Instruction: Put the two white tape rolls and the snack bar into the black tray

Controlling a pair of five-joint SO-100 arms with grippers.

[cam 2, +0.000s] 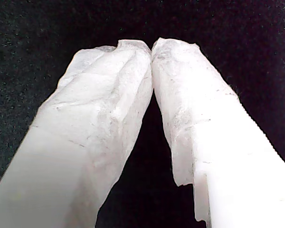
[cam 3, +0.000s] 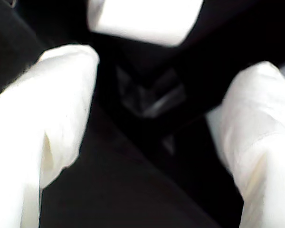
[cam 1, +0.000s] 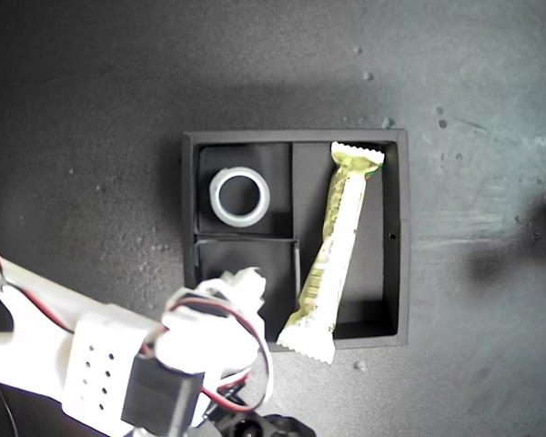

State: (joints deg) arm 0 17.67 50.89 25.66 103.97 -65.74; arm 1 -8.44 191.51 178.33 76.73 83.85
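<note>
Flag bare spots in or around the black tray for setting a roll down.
Free: dark tabletop above the square black tray and at its right in the exterior view; also the wedge between the cream-wrapped snack bar and that right wall. Crowded: a white ring-shaped tape roll fills the upper small compartment; a white arm overhangs the lower one.

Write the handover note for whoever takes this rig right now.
My first tool: shut, empty, over a bare dark surface.
My second tool: open, empty, above the black tray.
Done: one white tape roll lies in a small compartment. The snack bar lies slanted in the long one, with one end overhanging the wall.
Left: the other roll is not visible, perhaps under the arm. Find it, then seat the bar.
</note>
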